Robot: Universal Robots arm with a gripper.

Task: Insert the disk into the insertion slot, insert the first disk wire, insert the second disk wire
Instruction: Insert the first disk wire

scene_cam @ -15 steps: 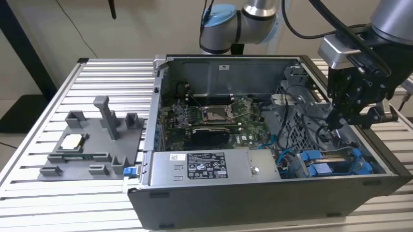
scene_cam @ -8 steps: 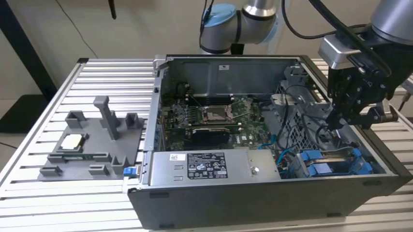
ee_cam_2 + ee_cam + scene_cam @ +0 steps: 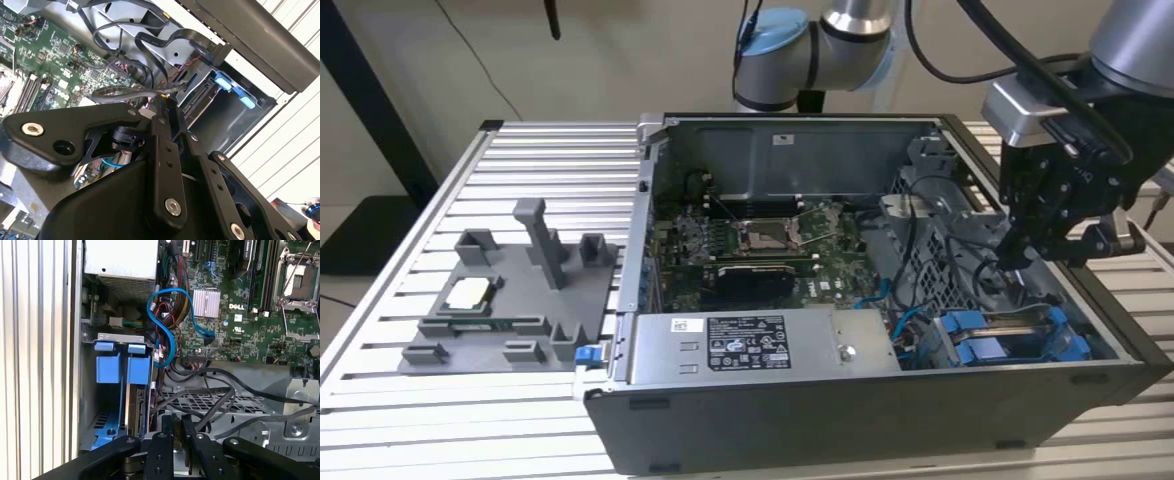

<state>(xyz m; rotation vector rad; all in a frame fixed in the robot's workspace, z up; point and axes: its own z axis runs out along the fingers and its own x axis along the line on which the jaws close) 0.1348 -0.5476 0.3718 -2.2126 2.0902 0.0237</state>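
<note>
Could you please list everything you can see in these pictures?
Table: one, silver, slatted, under everything.
Computer case: one, grey, open, on the table.
Motherboard: one, green, inside the case.
Silver box: one, black-and-white label, at the case's near wall.
Insertion slot: one, dark grey, in a case corner.
Carrier frames: two, bright blue, at the slot.
Black cables: several, over the perforated cage.
Fixture tray: one, grey, on the exterior view's left.
Gripper: one, black, among the cables.

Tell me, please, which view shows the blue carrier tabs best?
The first wrist view: both blue carrier tabs face it squarely. The exterior view shows the tabs obliquely from above; the second wrist view catches them at a slant.
</note>
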